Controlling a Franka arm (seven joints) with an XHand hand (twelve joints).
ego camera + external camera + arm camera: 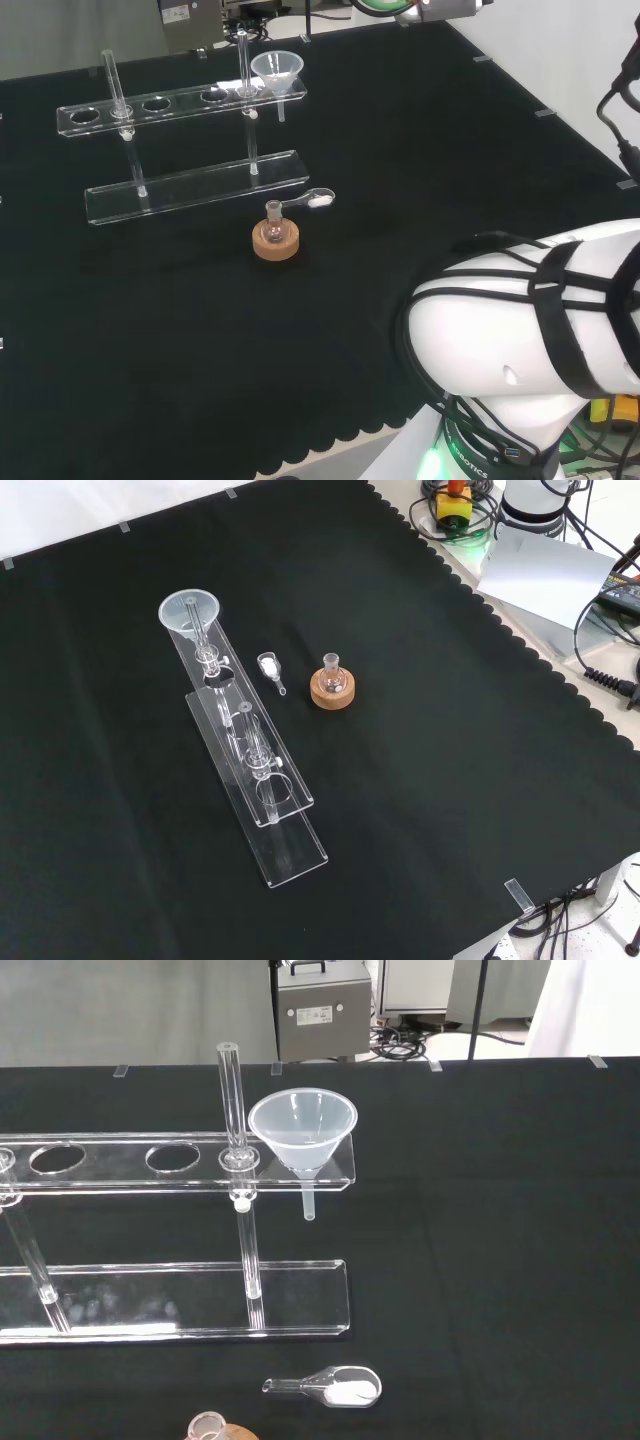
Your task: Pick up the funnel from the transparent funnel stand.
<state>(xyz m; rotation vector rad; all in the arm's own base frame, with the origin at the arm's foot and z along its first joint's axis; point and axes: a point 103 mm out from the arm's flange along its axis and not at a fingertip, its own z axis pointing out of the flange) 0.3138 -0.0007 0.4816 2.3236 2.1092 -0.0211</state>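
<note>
A clear funnel (pixel 277 70) (pixel 190 613) (pixel 302 1131) sits in the end hole of a transparent funnel stand (pixel 150 104) (pixel 283 794) (pixel 130 1156), its stem hanging down through the top rail. The stand has a top rail with several holes, two upright rods and a flat base plate (pixel 300 1300). The funnel stands upright and nothing touches it.
A small flask on a cork ring (pixel 275 240) (pixel 331 688) stands in front of the stand. A small clear scoop with white powder (pixel 312 199) (pixel 270 669) (pixel 338 1387) lies beside it. The arm's white links (pixel 540 330) show at the head view's right.
</note>
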